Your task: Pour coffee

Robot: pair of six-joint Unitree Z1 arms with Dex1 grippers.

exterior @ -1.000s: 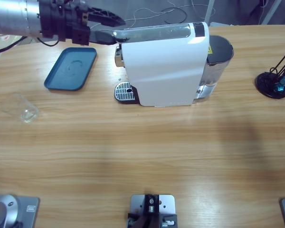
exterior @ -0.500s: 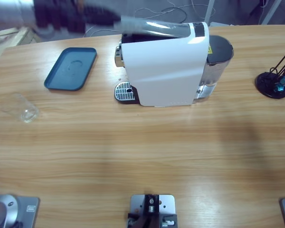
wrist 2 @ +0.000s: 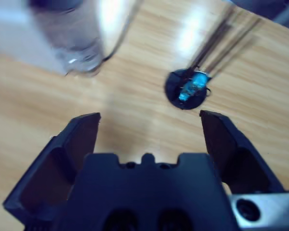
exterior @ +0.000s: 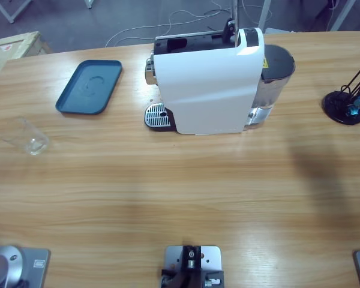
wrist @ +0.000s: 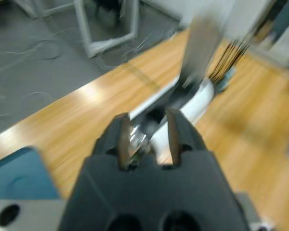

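Left wrist view: left pincer [wrist: 148, 139] partly open, empty; raised lever [wrist: 198, 50] could be struck. Right pincer [wrist 2: 149, 130] spread.

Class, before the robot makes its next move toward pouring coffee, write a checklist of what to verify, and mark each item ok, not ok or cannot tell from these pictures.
1. Lever on top of the coffee machine raised: ok, the lever stands upright.
2. Glass under the spout, on the drip grille: not ok, it stands upright far from the machine.
3. Tray free: ok.
4. Left claw free of the lever: cannot tell.
5. Right claw open and empty: ok, above bare table near the black stand.
6. Coffee present: cannot tell, none visible.
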